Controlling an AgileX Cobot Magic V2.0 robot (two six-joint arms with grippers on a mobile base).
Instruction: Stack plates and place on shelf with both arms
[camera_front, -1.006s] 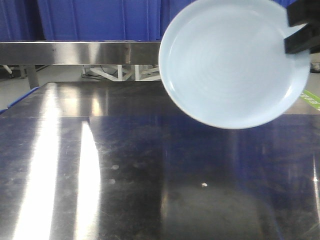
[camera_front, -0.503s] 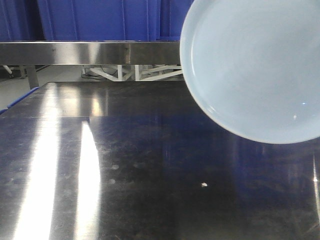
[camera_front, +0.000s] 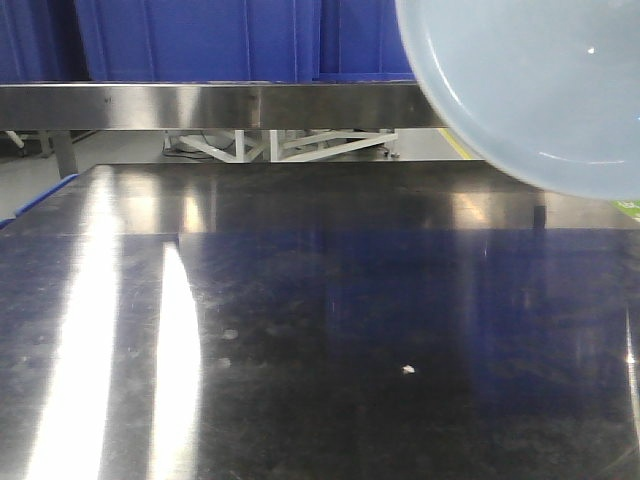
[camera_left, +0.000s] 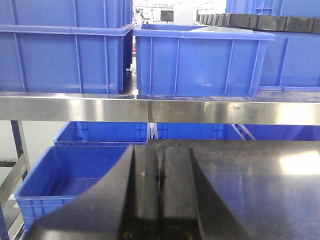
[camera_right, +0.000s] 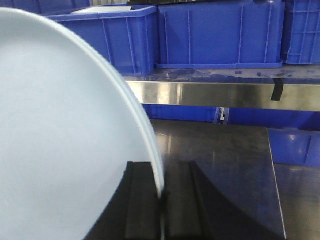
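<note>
Scene: a dark, reflective steel table (camera_front: 300, 330) runs from near to far. Beyond its far edge stands the shelf (camera_left: 12, 150), with blue crates (camera_left: 200, 60) along its tier.
Plate: one pale bluish-white plate (camera_front: 530, 90) hangs in the air at the upper right of the front view. It is well above the table and overlaps the shelf's front rail (camera_front: 200, 105). It fills the left side of the right wrist view, tilted steeply. Whether a second plate lies against it cannot be told.
Right hand: the right hand (camera_right: 162, 197) is clamped on the plate's thin rim at one spot only.
Left hand: the left hand (camera_left: 160, 175) has its fingers pressed together with nothing between them. It faces the shelf and is not touching the plate.
Stage: likely carrying the plate toward the shelf, not yet set down.
Risk of slipping: the glossy rim is held at one edge, so the plate's weight could swing it or pull it free.
Risk of collision: the plate's low edge could strike the front rail.
Risk of no room: crates crowd the tier, so free space looks scarce.
</note>
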